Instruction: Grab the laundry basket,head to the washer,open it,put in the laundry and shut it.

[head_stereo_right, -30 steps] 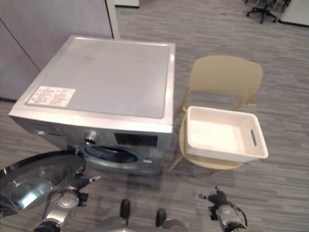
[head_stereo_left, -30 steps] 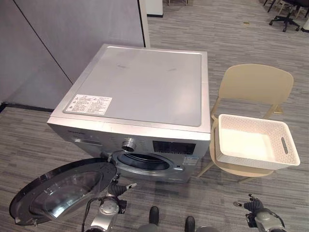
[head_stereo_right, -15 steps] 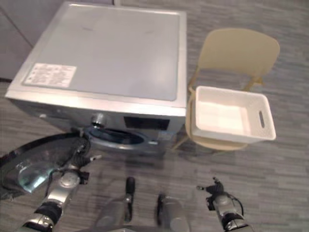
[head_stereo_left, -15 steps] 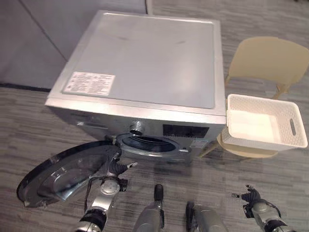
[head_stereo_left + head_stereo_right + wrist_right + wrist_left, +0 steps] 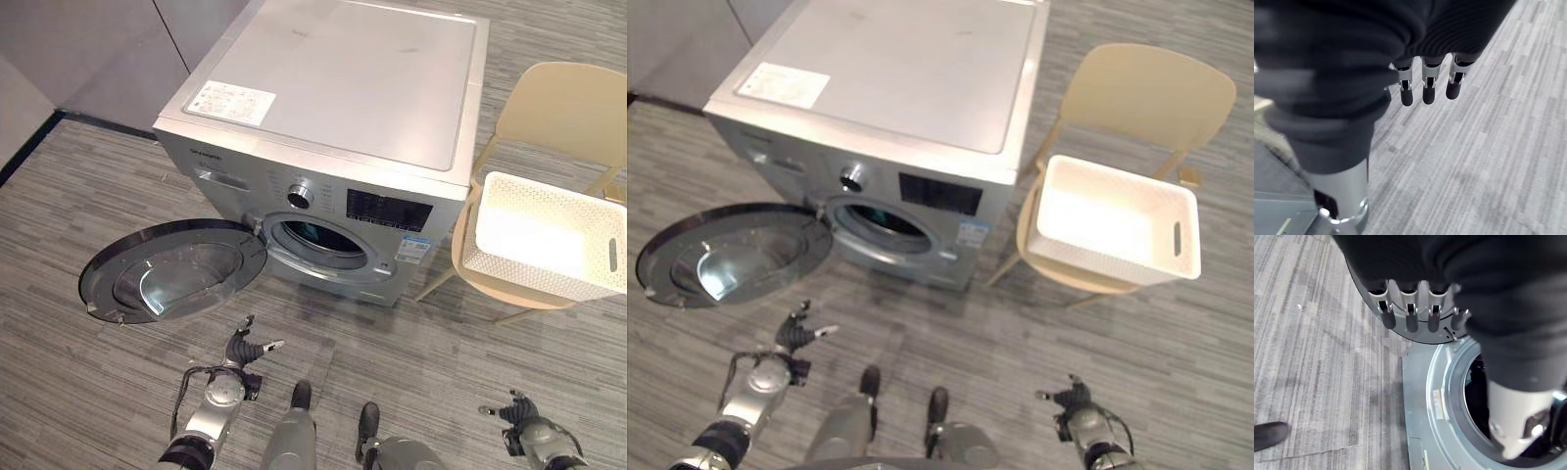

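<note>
Washer open, basket emptied, door not yet shut.

Left eye view: washer (image 5: 338, 137) with door (image 5: 174, 282) swung fully open; basket (image 5: 549, 235) resting empty on the chair (image 5: 549, 137) to the right, so loading looks done and only closing remains. Left robot hand (image 5: 245, 348) low, below the door, fingers loosely spread, holding nothing; a second ago touching the door edge, now well apart. Right eye view: right robot hand (image 5: 1070, 399) open and empty over the floor (image 5: 1176, 362). Left wrist view: dark laundry (image 5: 1476, 391) dimly visible inside the drum. Right wrist view: straight fingers, nothing held.
</note>
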Motion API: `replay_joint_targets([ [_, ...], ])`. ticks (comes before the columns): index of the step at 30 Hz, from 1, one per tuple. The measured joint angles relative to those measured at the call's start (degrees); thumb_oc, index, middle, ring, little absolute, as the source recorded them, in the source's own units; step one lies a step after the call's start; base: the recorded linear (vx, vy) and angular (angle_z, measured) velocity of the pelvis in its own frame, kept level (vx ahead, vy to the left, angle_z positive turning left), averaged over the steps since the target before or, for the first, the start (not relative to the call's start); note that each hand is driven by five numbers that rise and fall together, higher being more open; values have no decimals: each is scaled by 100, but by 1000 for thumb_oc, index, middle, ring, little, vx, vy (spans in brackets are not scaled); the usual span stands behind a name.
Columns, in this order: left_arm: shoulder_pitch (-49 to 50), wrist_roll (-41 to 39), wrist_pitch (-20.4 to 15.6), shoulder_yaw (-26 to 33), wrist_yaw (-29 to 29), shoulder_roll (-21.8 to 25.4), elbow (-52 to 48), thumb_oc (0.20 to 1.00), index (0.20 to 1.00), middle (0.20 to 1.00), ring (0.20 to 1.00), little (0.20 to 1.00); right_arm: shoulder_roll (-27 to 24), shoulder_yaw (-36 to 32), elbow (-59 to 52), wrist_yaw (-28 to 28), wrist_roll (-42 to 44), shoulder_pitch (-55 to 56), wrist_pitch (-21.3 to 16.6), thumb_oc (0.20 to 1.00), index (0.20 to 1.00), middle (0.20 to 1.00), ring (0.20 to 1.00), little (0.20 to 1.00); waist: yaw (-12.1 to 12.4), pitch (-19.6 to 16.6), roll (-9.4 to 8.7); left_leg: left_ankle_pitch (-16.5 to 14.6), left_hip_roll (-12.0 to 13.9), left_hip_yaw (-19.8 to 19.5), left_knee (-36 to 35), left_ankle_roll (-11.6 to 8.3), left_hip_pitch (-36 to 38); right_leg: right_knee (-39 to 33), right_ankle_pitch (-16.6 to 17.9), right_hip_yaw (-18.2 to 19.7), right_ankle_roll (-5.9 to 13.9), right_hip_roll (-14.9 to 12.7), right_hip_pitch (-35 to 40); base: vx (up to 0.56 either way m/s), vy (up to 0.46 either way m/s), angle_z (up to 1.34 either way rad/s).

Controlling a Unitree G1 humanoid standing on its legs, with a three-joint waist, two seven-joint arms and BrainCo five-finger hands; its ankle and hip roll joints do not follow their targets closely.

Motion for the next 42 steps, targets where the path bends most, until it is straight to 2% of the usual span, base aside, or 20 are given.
replay_joint_targets([
  [2, -105, 56, 1, -1, 13, 7, -135, 1000, 1000, 1000, 1000, 1000, 9, -195, 77, 2, 0, -14, 39, 1000, 1000, 1000, 1000, 1000, 3, 4, 162, 19, -150, -5, -769, 54, 382, -27, 119, 20, 126, -20, 0, 32, 240, -4],
  [3, -179, 143, -3, -4, 35, 45, -177, 1000, 1000, 1000, 1000, 1000, -24, -207, 82, -2, -1, -30, 36, 1000, 1000, 1000, 1000, 1000, 6, -8, 309, 11, -198, 24, -788, 273, 383, -16, 160, 11, 198, -12, -38, 35, 240, -8],
  [4, -273, 242, 0, -13, 41, 150, -193, 1000, 1000, 1000, 1000, 1000, 18, -204, 75, 2, -1, -44, 26, 1000, 1000, 1000, 1000, 1000, 1, -14, 332, -31, -276, 48, -783, 486, 384, 45, 155, 17, 222, -93, -111, 53, 269, -3],
  [6, -386, 412, 5, -17, 59, 435, -434, 1000, 1000, 1000, 1000, 1000, 53, -198, 25, 16, -2, -57, 12, 1000, 1000, 1000, 1000, 1000, 24, -16, 334, 99, -456, 164, -838, 670, 308, 80, 212, 40, 341, -293, -248, 61, 230, -1],
  [8, -415, 724, -1, 152, 196, 906, -618, 1000, 1000, 1000, 1000, 1000, 108, -214, -91, 24, -13, -77, 14, 1000, 1000, 1000, 1000, 1000, 36, -24, 363, 153, -620, 315, -895, 770, 294, 197, 204, 73, 423, -520, -368, 62, 133, -19],
  [10, -438, 927, 11, 491, 442, 1141, -598, 1000, 1000, 1000, 1000, 1000, 141, -201, -202, 62, -18, 10, -16, 1000, 1000, 1000, 1000, 1000, 30, -65, 417, 126, -773, 359, -883, 780, 299, 307, 227, 75, 479, -766, -376, 102, 176, -12],
  [12, -469, 1097, 13, 524, 520, 1450, -587, 1000, 1000, 1000, 1000, 1000, 170, -224, -243, 122, -32, 16, -8, 1000, 1000, 1000, 1000, 1000, 43, -90, 397, 133, -837, 451, -890, 792, 299, 350, 243, 74, 583, -939, -378, 77, 128, -10],
  [13, -624, 1243, 12, 535, 563, 1808, -454, 1000, 1000, 1000, 1000, 1000, 175, -211, -256, 145, -97, 31, -19, 1000, 1000, 1000, 1000, 1000, 25, -108, 391, 150, -899, 470, -901, 819, 299, 244, 332, 70, 716, -1070, -286, 72, 100, -9],
  [15, -964, 1391, 39, 514, 654, 2095, -37, 1000, 1000, 1000, 1000, 1000, 181, -178, -241, 160, -185, 41, -14, 1000, 1000, 1000, 1000, 1000, 20, -147, 371, 183, -935, 485, -915, 865, 290, 149, 399, 71, 818, -1137, -218, 63, 91, -4],
  [16, -1406, 1586, 63, 257, 660, 2464, 668, 1000, 1000, 1000, 1000, 1000, 188, -102, -239, 220, -226, 76, -14, 1000, 1000, 1000, 1000, 1000, 8, -200, 323, 209, -953, 504, -955, 902, 290, -4, 475, 68, 930, -1141, -159, 44, 86, -10],
  [18, -1738, 1618, 104, 153, 689, 2628, 1304, 1000, 1000, 1000, 1000, 1000, 179, 46, -225, 244, -231, 72, -14, 1000, 1000, 1000, 1000, 1000, -37, -235, 270, 240, -953, 543, -965, 943, 284, -132, 542, 66, 970, -1105, -104, 14, 80, -13],
  [19, -2137, 1733, 150, -98, 657, 2698, 2105, 1000, 1000, 1000, 1000, 1000, 174, 286, -177, 260, -240, 28, -4, 1000, 1000, 1000, 1000, 1000, -42, -275, 217, 233, -941, 610, -970, 932, 267, -217, 565, 84, 1010, -1071, -109, -6, 78, -19],
  [20, -2214, 1789, 250, -171, 621, 2772, 2382, 1000, 1000, 1000, 1000, 1000, 181, 345, -184, 264, -258, -2, -6, 1000, 1000, 1000, 1000, 1000, -80, -299, 178, 231, -921, 624, -957, 931, 207, -274, 576, 91, 1020, -1036, -140, -9, 69, -18],
  [26, -2628, 2014, 245, -645, 350, 2813, 3241, 1000, 1000, 1000, 1000, 1000, 112, 717, -133, 376, -464, -198, 1, 1000, 1000, 1000, 1000, 1000, -293, -403, -52, 232, -735, 750, -731, 922, -348, -230, 671, 239, 931, -844, -672, -38, 18, -14],
  [31, -2938, 1974, 271, -525, 457, 2919, 3346, 1000, 1000, 1000, 1000, 1000, 91, 743, -134, 380, -463, -230, -15, 1000, 1000, 1000, 1000, 1000, -321, -393, -324, 140, -608, 796, -551, 791, -628, -204, 721, 299, 863, -715, -923, 4, -5, -8],
  [33, -3200, 2023, 277, -812, 512, 3088, 3441, 1000, 1000, 1000, 1000, 1000, 20, 882, -124, 388, -467, -298, -39, 1000, 1000, 1000, 1000, 1000, -260, -405, -419, 105, -573, 843, -447, 767, -846, -203, 759, 378, 858, -694, -1118, 7, -29, -15],
  [35, -3364, 2069, 289, -859, 493, 3385, 3286, 1000, 1000, 1000, 1000, 1000, -33, 905, -157, 378, -466, -418, -62, 1000, 1000, 1000, 1000, 1000, -258, -385, -516, 117, -524, 908, -369, 763, -1066, -216, 813, 384, 864, -671, -1319, 17, -51, -12],
  [37, -3283, 2037, 313, -600, 557, 3521, 2767, 1000, 1000, 1000, 1000, 1000, 0, 912, -377, 371, -464, -349, -102, 1000, 1000, 1000, 1000, 1000, -197, -325, -638, 122, -483, 950, -351, 767, -1100, -333, 896, 383, 812, -673, -1304, 24, -26, -10],
  [40, -3051, 1948, 273, -443, 713, 3478, 2299, 1000, 1000, 1000, 1000, 1000, 21, 906, -366, 372, -465, -326, -155, 1000, 1000, 1000, 1000, 1000, -116, -280, -622, 146, -476, 959, -353, 802, -1059, -376, 916, 395, 785, -651, -1254, 10, -4, -1],
  [42, -2605, 1884, 264, 11, 771, 3245, 1771, 1000, 1000, 1000, 1000, 1000, 21, 865, -384, 368, -468, -339, -153, 1000, 1000, 1000, 1000, 1000, -73, -126, -529, 143, -479, 956, -406, 801, -837, -389, 915, 385, 785, -654, -1047, 17, -9, -3],
])
